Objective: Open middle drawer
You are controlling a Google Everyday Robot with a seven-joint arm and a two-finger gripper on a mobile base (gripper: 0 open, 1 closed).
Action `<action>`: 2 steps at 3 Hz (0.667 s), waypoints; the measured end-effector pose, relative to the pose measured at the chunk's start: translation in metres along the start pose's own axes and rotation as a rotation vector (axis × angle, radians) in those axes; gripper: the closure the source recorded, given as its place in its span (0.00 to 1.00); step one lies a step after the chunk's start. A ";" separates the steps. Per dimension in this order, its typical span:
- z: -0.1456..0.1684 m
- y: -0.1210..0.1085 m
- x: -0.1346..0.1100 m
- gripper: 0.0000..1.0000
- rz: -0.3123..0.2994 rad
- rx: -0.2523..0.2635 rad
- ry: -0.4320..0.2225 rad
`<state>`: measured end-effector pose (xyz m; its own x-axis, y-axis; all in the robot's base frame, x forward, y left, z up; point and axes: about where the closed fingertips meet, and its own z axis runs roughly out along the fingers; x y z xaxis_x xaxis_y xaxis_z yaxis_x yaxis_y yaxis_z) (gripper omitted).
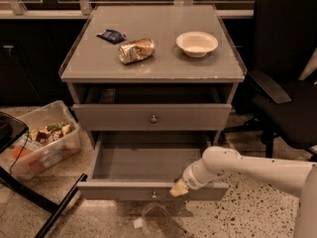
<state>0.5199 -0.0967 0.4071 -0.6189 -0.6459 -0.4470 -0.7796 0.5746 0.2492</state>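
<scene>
The middle drawer (pixel 148 190) is a wide grey drawer with a small round metal knob (pixel 153 195). It stands pulled well out of the cabinet, and its inside looks empty. My gripper (pixel 179 188) is at the end of the white arm that comes in from the right. Its yellowish tip rests at the top edge of the drawer's front, right of the knob. The uppermost drawer front (pixel 153 117) above is closed. The lowest drawer is hidden under the open one.
On the cabinet top (pixel 153 68) lie a crushed can (pixel 136 50), a blue packet (pixel 112 35) and a white bowl (pixel 196 43). A clear bin of snacks (pixel 42 143) stands on the floor at the left, and a black office chair (pixel 287 83) at the right.
</scene>
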 end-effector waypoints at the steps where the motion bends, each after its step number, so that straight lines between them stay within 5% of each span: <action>1: -0.001 -0.003 0.000 0.09 0.000 0.000 0.000; 2: -0.003 0.026 0.013 0.00 -0.020 -0.018 -0.002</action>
<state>0.4911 -0.0915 0.4106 -0.6032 -0.6562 -0.4533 -0.7933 0.5524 0.2560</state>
